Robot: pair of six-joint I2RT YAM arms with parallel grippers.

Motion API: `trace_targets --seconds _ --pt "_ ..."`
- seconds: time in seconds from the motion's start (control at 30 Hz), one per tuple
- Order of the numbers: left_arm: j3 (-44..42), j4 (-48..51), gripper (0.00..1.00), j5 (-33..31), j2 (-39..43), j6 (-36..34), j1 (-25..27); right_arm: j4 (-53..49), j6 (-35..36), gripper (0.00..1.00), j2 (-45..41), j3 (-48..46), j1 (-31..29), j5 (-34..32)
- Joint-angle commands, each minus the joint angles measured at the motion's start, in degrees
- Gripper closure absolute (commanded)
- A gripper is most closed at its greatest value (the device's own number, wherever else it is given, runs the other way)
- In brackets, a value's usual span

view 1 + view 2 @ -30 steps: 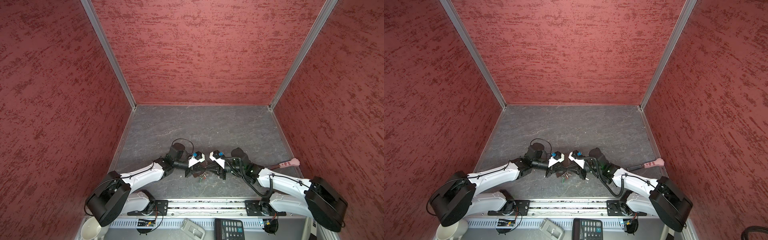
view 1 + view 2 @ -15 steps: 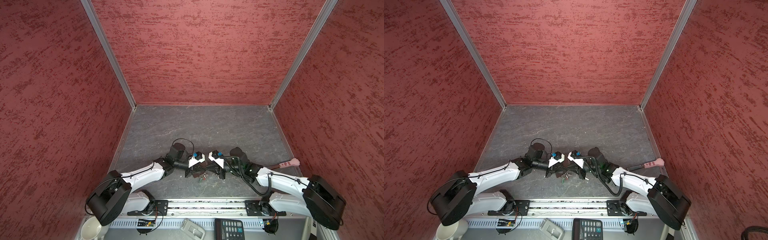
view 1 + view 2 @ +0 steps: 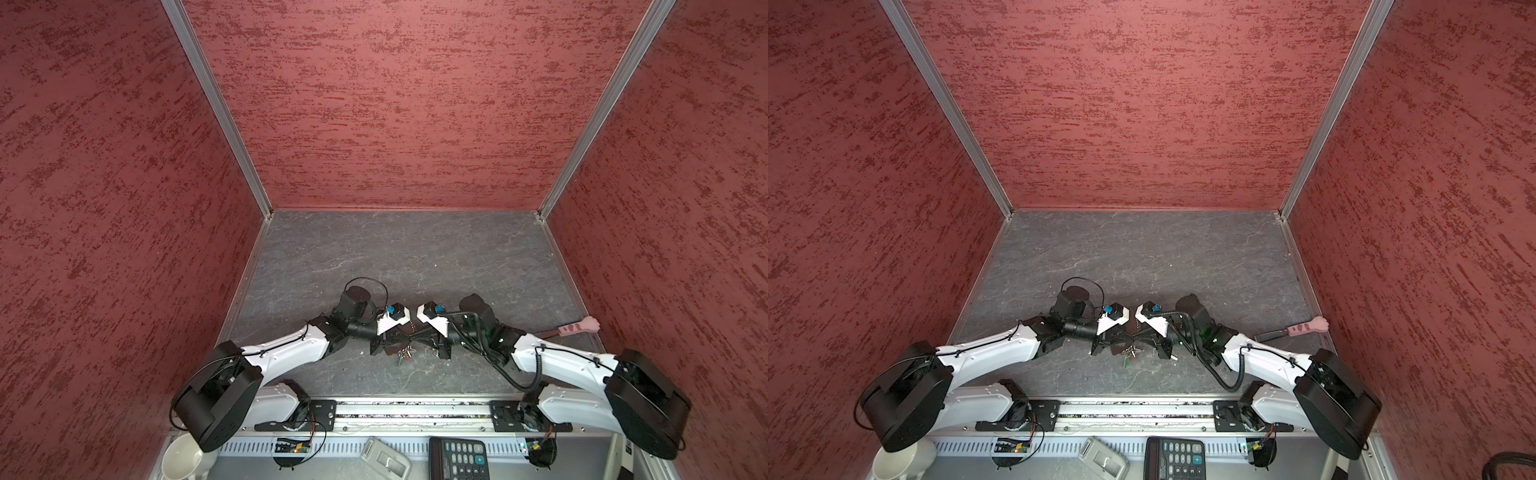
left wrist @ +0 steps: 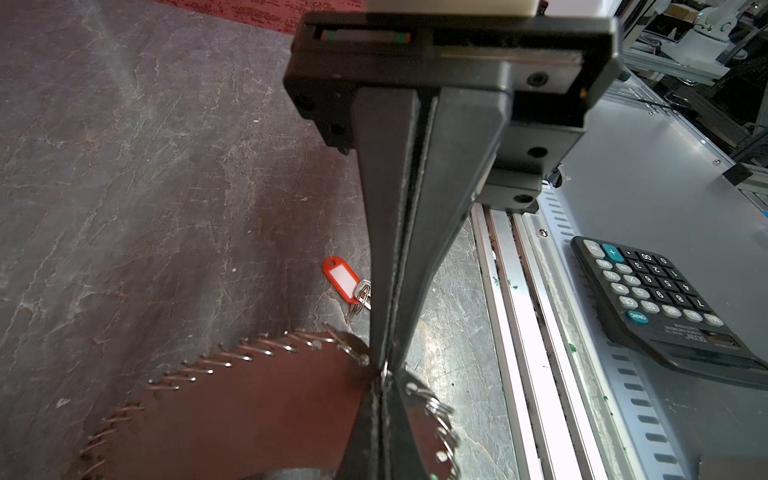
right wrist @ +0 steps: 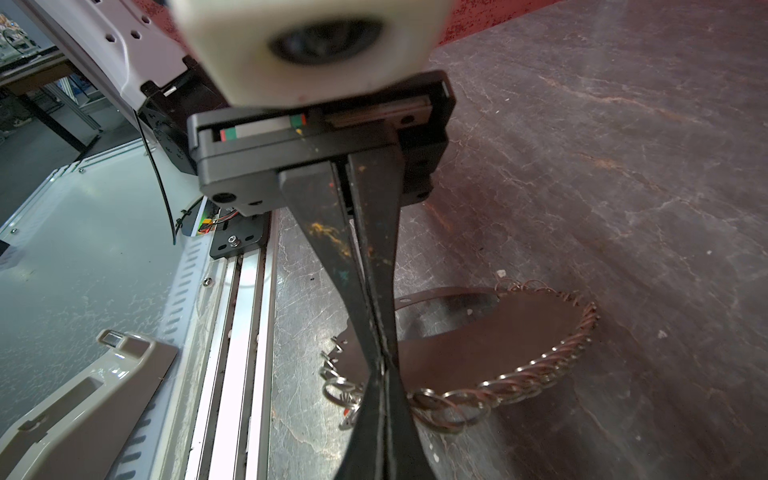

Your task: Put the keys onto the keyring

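I count two grippers of my own: my left gripper and my right gripper. There is one keyring, one red-tagged key, one pink cat-paw tool, one calculator, one white cup and one grey plastic tray. The small keys clustered on the ring are too tiny for me to count.

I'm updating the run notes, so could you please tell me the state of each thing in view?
left gripper: jaws shut on the keyring
right gripper: jaws shut on the keyring
keyring: pinched by both grippers
red-tagged key: flat on the table, beside the keyring
pink cat-paw tool: lying at the table's right edge, untouched
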State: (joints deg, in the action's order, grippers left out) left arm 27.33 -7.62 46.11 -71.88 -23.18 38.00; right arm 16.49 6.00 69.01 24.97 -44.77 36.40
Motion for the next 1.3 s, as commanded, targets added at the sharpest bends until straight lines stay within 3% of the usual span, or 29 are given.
trace_targets --seconds 0.0,0.17,0.33,0.6,0.67,0.77,0.97,1.1,1.27 --pt "-1.0 -6.5 0.97 -1.2 2.2 2.3 -0.5 1.6 -1.1 1.0 -1.2 -0.2 -0.1 -0.5" --pt "-3.7 -12.1 0.82 -0.3 4.2 6.4 -2.4 13.0 -5.8 1.0 -4.3 -4.1 0.0 -3.7" --pt "-5.1 -19.0 0.68 3.3 3.3 16.0 -6.4 23.7 -9.6 1.0 -2.4 -5.9 0.0 -4.4" --pt "-5.9 -19.2 0.55 2.4 3.9 14.5 -6.5 29.7 -9.9 1.0 0.9 -6.9 0.2 -5.4" --pt "-7.4 -23.6 0.5 0.6 4.8 14.8 -6.5 31.2 -9.7 1.0 0.9 -7.7 0.5 -5.6" --pt "-10.3 -29.1 0.49 -3.3 7.0 16.1 -6.1 34.1 -9.8 1.0 1.4 -9.0 1.4 -4.0" --pt "-12.0 -36.2 0.55 -2.0 2.9 13.7 -4.4 39.8 -9.6 1.0 4.0 -9.3 1.9 0.0" --pt "-12.0 -36.4 0.64 0.4 2.9 12.8 -4.5 43.3 -10.0 1.0 6.6 -9.0 2.0 2.8" --pt "-13.2 -37.0 0.68 4.5 4.1 10.9 -4.6 48.4 -11.2 1.0 8.2 -9.6 2.0 3.8"
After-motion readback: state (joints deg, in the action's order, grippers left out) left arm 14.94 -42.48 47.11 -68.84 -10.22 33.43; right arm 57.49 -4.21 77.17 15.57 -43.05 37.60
